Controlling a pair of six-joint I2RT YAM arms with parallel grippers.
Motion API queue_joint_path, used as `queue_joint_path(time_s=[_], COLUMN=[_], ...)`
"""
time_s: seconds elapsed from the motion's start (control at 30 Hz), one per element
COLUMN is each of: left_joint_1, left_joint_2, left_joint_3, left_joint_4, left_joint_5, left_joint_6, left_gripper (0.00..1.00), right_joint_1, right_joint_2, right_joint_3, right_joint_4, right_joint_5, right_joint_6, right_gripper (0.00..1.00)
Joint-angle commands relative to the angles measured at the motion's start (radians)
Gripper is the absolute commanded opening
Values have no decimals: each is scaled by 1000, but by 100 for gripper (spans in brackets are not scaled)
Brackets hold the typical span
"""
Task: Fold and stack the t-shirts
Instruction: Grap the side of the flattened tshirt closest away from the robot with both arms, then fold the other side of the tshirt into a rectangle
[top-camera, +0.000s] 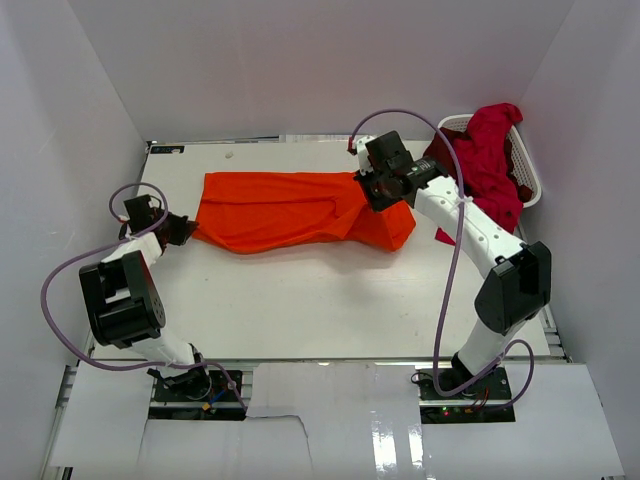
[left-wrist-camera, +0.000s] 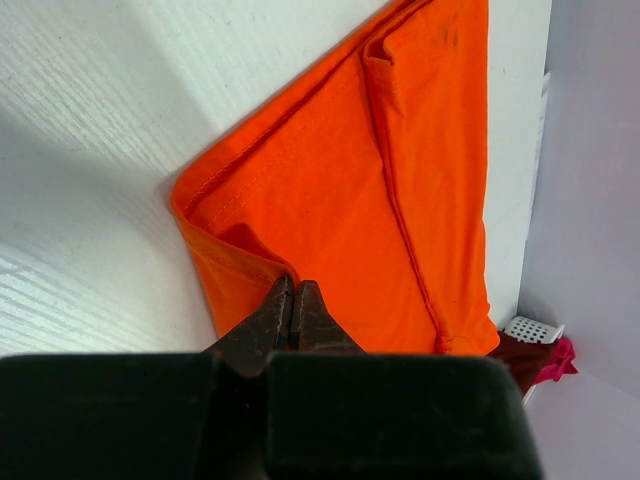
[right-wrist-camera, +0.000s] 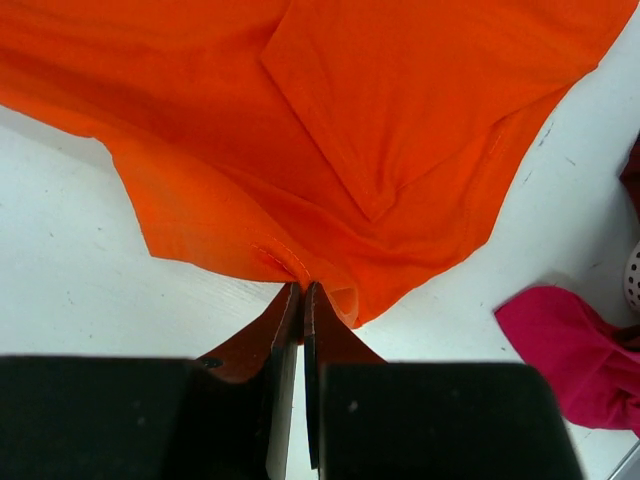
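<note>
Pinching orange t-shirt (top-camera: 290, 210) — arms spread.

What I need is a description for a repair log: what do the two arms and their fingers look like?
The left arm and right arm share one design: white rounded links, blocky black joint housings, and a lilac cable looping alongside. The fingers are dark, flat blades tapering to narrow tips, on a black body. No markings are legible.

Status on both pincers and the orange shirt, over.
Left pincer shut on bright orange cloth t-shirt, left end. Right pincer shut on its right end. Shirt spread across white table. Crimson shirts hang over white plastic basket, clear of the work.
</note>
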Motion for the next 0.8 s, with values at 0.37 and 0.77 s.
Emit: queue_joint_path(time_s=[0.37,0.77], left_joint_1=[-5,-5], left_joint_2=[15,41], left_joint_3=[39,89], left_joint_4=[-17,-14], left_joint_5=[0,-6], left_joint_6=[-9,-26], left_gripper=[0,0], right_joint_1=[-84,-150], right_joint_2=[-10,-26], right_joint_3=[46,21], right_joint_4=[-41,-43], right_joint_5=[17,-18], right_joint_6=[-20,-20], right_gripper=[8,8])
